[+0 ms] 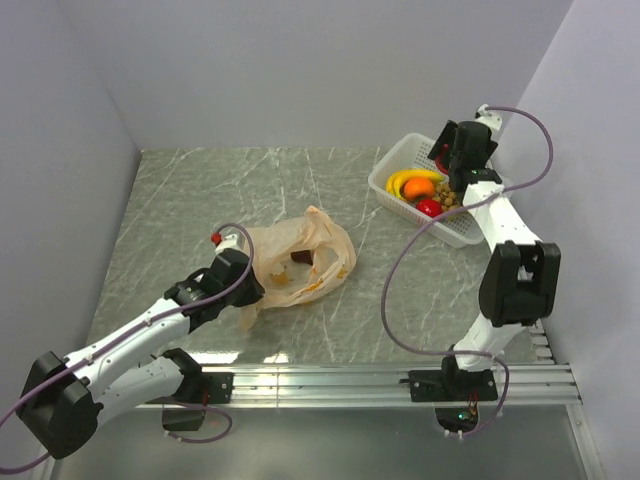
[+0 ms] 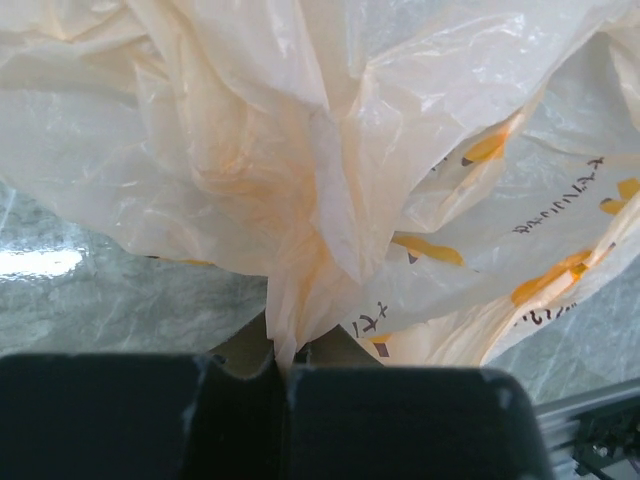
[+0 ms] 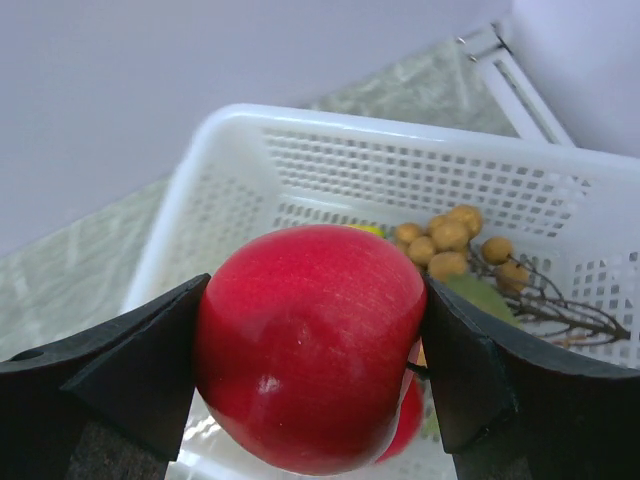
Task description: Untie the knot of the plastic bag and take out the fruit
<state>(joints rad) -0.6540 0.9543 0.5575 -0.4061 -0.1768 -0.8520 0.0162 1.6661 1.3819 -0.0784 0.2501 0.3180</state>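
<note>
- One thin, crinkly bag (image 1: 300, 262) is lying in the middle of the table (image 1: 190, 200), light and limp; the left gripper (image 2: 282, 372) is pinching a gathered fold of it, fingers fully closed
- The basket (image 1: 392, 168) is sitting well apart at far right, holding banana (image 1: 404, 181), orange (image 1: 420, 187) and longans (image 3: 450, 238)
- The right gripper (image 1: 455, 160) is hovering over it, clamping wide on a red apple (image 3: 305, 330) that is looking smooth, firm and probably slippery
- A dark piece (image 1: 303, 258) is showing inside the bag, probably best reached through the mouth; loose film is crowding it

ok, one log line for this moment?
left tool: shut on bag | right tool: gripping apple over basket | basket: banana, orange, longans | bag: dark piece inside
</note>
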